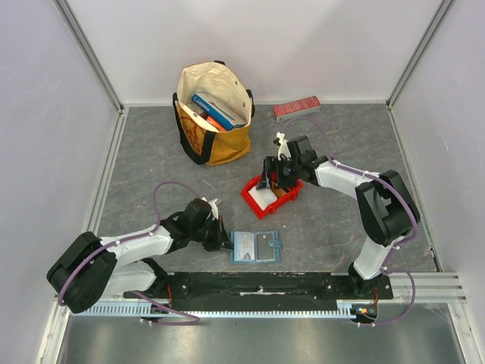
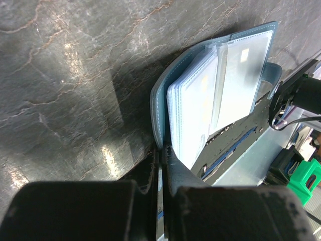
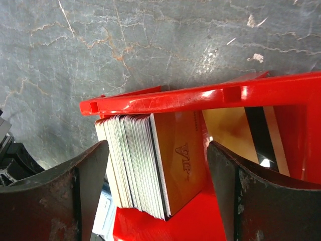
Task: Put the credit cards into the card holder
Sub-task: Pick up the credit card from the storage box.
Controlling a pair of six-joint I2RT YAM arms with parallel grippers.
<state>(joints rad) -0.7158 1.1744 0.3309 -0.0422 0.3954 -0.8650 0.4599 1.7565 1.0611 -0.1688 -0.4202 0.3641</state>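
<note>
the left gripper [image 2: 160,155] sat all but closed, its two dark fingers [image 2: 210,211] pinching the near edge of the teal cover of the card holder [image 2: 220,95], which lay open on the grey marbled table [image 2: 65,75]. from the left wrist camera, the holder's clear plastic sleeves fanned up from the spine, with the outermost leaf half lifted. the small closure tab [image 2: 271,75] poked out at the far side.

across the table, the right gripper [image 3: 156,160] hung with its jaws spread wide, one finger on either side of a stack of credit cards [image 3: 145,165] standing on edge inside the red bin [image 3: 200,98]. a clear gap showed between the stack and the finger on its brown side. whether the other finger touched the pale side could not be told. the card facing that gap was tan-brown with a printed logo, and the rest showed only pale edges. another tan card [image 3: 230,128], marked with a dark stripe, leaned against the bin's wall behind the stack.

seen from above, the bin sat near the middle of the table. the open holder lay apart from it, closer to the arms' bases and a little to the left. a cream and mustard tote bag [image 1: 214,114] holding blue and orange items stood at the back left, and a long red box [image 1: 297,108] lay along the back wall.
</note>
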